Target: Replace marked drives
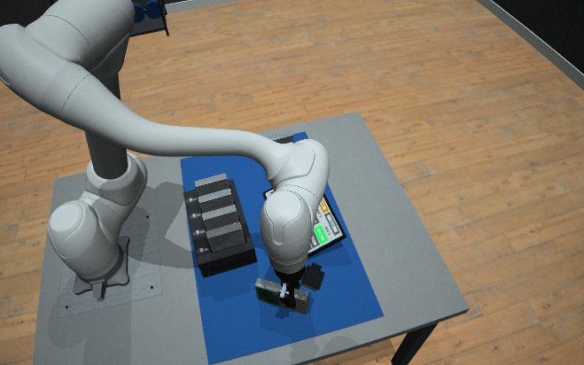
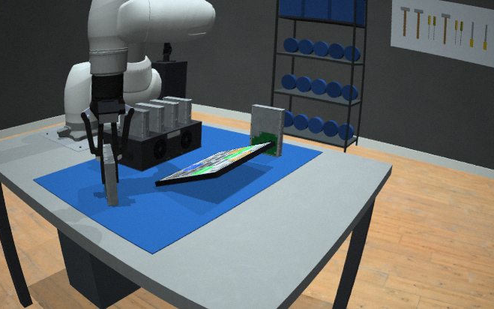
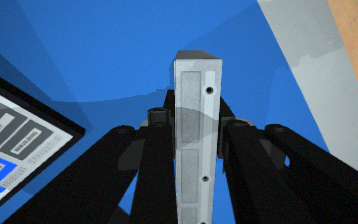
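A grey drive [image 1: 268, 293] [image 2: 112, 193] [image 3: 192, 82] stands on its long narrow edge on the blue mat [image 1: 239, 335] [image 2: 152, 230], a green board on one face. My gripper [image 1: 288, 299] [image 2: 110, 179] [image 3: 191, 104] points down over its middle and is shut on it, a finger against each broad face. The black dock [image 1: 228, 263] [image 2: 172, 148] stands on the mat with four drives upright in it. Another drive [image 2: 267, 121] stands upright at the mat's far end, its green board low. The screen [image 1: 330, 225] [image 2: 217, 159] [image 3: 2, 132] shows green, orange and blue cells; its text is mostly unreadable.
The tilted screen stands between the held drive and the far drive, beside the dock. The arm covers part of the screen in the top view. The grey table [image 1: 402, 253] [image 2: 298, 214] extends around the mat. A shelf rack [image 2: 318, 97] stands behind the table.
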Robot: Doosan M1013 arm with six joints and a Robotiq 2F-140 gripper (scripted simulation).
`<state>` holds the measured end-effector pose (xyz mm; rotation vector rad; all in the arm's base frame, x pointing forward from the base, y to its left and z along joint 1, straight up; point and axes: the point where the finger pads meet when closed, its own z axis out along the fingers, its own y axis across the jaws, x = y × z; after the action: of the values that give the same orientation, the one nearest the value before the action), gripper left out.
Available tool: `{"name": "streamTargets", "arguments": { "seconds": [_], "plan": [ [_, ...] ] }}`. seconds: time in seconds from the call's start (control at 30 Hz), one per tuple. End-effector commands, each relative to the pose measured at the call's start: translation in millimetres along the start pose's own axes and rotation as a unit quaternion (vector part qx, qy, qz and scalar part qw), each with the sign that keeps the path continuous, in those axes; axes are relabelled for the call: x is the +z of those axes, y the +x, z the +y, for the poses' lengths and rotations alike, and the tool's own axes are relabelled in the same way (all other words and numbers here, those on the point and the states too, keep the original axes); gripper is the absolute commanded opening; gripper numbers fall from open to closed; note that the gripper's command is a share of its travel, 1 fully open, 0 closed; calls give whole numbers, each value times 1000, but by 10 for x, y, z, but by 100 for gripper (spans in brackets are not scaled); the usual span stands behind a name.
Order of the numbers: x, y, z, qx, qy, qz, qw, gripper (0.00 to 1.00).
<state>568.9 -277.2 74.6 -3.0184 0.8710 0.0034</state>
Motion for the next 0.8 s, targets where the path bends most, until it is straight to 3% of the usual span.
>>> {"name": "streamTargets", "arguments": {
  "seconds": [0.0, 0.77],
  "plan": [
    [-11, 6, -1, 0, 0, 1, 1000, 25],
    [-30, 6, -1, 0, 0, 1, 1000, 24]
  ]
}}
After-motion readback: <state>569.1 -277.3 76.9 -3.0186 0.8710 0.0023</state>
